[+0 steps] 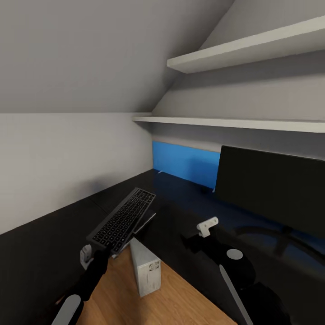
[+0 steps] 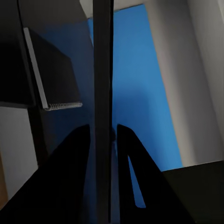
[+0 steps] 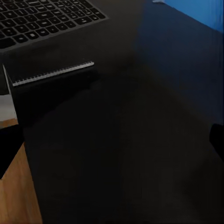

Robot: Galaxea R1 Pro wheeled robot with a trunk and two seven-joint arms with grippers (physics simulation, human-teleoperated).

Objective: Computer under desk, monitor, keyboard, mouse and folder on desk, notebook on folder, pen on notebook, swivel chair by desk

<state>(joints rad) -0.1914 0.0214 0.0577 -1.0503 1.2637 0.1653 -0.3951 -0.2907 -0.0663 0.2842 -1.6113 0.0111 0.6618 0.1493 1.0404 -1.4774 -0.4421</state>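
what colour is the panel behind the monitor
Bright blue panel, standing behind the black monitor; clearest in the head view.

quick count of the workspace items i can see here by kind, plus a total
keyboard: 1, held tilted above the desk by the left tool
monitor: 1, on the desk
computer: 1, on the wooden floor
notebook: 1, spiral-bound, on the desk beneath the keyboard
total: 4
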